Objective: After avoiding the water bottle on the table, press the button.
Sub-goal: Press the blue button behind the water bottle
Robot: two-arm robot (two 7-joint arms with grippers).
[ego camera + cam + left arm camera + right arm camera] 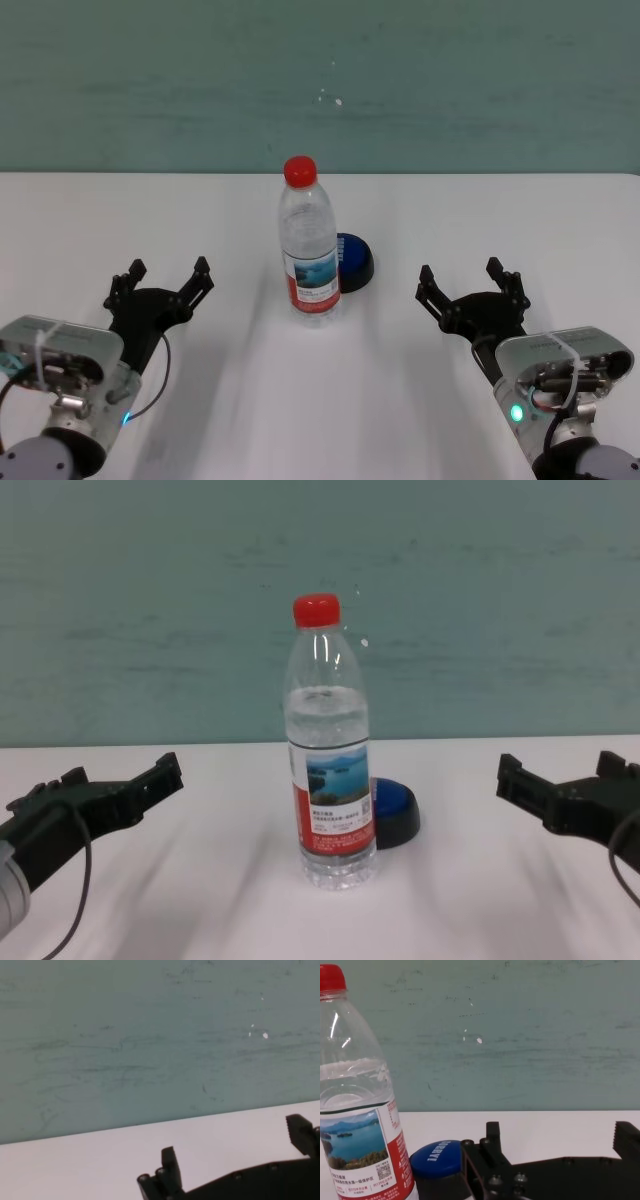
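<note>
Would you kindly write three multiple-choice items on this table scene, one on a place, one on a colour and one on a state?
1. Where is the button relative to the water bottle, in the head view?
A. Behind it, toward the robot's right
B. In front of it, toward the robot's left
C. On top of its cap

2. What colour is the bottle's cap?
A. Blue
B. Red
C. White

3. How are the left gripper and right gripper?
A. Both shut on the bottle
B. Both open, holding nothing
C. One pressing the button

Answers:
1 A, the bottle partly hides the button.
2 B, the cap is plainly red.
3 B, the fingers are spread over the bare table.
</note>
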